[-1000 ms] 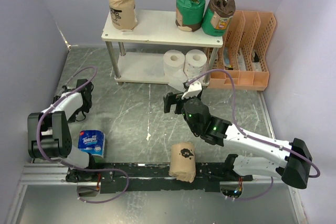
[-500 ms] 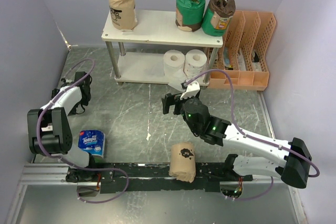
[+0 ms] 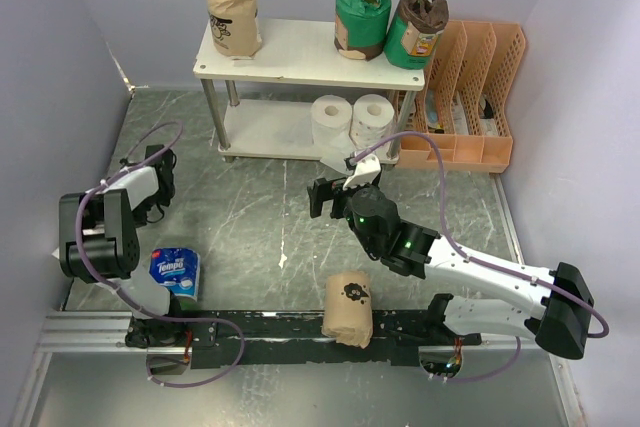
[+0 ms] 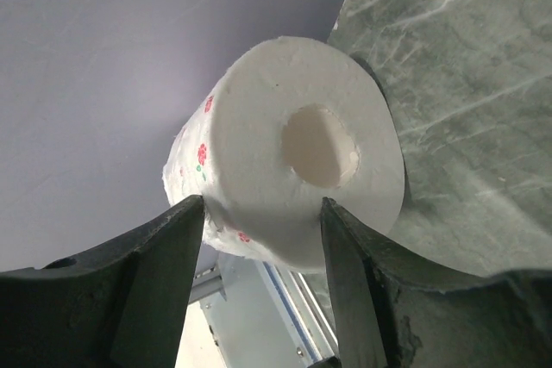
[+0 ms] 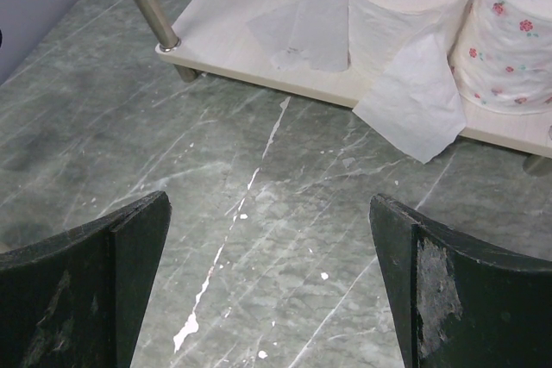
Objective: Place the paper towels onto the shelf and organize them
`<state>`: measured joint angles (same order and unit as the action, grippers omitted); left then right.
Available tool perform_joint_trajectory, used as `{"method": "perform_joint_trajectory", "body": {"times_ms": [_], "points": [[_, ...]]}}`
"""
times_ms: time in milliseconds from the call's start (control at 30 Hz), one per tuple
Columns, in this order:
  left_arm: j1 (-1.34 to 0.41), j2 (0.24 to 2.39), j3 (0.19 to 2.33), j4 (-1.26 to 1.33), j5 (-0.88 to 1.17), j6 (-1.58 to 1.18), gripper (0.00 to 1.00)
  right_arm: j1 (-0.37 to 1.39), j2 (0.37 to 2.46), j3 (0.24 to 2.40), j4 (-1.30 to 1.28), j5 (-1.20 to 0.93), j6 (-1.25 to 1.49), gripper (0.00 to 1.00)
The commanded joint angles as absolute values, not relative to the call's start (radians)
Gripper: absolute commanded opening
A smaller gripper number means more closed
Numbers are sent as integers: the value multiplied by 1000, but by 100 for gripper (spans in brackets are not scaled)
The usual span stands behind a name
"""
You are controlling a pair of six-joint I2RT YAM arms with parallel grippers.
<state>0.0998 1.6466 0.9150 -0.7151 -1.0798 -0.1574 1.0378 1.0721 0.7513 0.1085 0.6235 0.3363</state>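
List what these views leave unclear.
- Left wrist: whether the left pincer grips the roll; its fingers cover the contact.
- Top: that roll is unseen, apparently behind the left arm.
- Right wrist: the rightmost shelf roll is cut by the frame edge.

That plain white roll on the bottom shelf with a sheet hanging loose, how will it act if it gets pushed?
The plain white roll looks soft and light, so it would likely slide or tip rather than resist. Standing on end, it probably won't roll. Its loose sheet droops past the shelf edge and may snag or unwind.
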Motion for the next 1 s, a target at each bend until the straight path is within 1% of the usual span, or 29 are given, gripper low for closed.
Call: {"method": "perform_joint_trajectory", "body": {"times_ms": [0,133,233,267,333,367,400,433,500,633,733,800,967], "points": [[138,1635,900,-643,-1079,-122,66,1033,1061,743,146,629,327,99],[165,1631,872,-585,-1045,-61,62,1032,1067,738,156,627,327,99],[175,1573,832,-534,-986,6,59,1032,1073,740,158,630,326,99],[180,1543,817,-513,-946,40,54,1032,1073,741,158,631,325,99],[205,1492,804,-500,-839,97,36,1032,1070,741,159,634,323,99],[230,1477,815,-517,-775,114,26,1032,1069,741,162,635,322,99],[259,1470,831,-535,-694,131,12,1032,1067,741,164,636,322,99],[289,1470,851,-560,-609,140,7,1031,1064,738,167,636,322,99],[330,1472,879,-585,-554,162,7,1032,1063,736,172,637,322,99],[334,1442,908,-618,-526,201,7,1032,1066,733,170,638,325,99],[334,1386,992,-709,-432,245,7,1031,1068,733,173,637,325,99],[334,1341,1099,-793,-322,296,7,1031,1070,735,173,639,322,99],[334,1311,1445,-990,60,399,7,1032,1078,748,156,650,322,99]]}}
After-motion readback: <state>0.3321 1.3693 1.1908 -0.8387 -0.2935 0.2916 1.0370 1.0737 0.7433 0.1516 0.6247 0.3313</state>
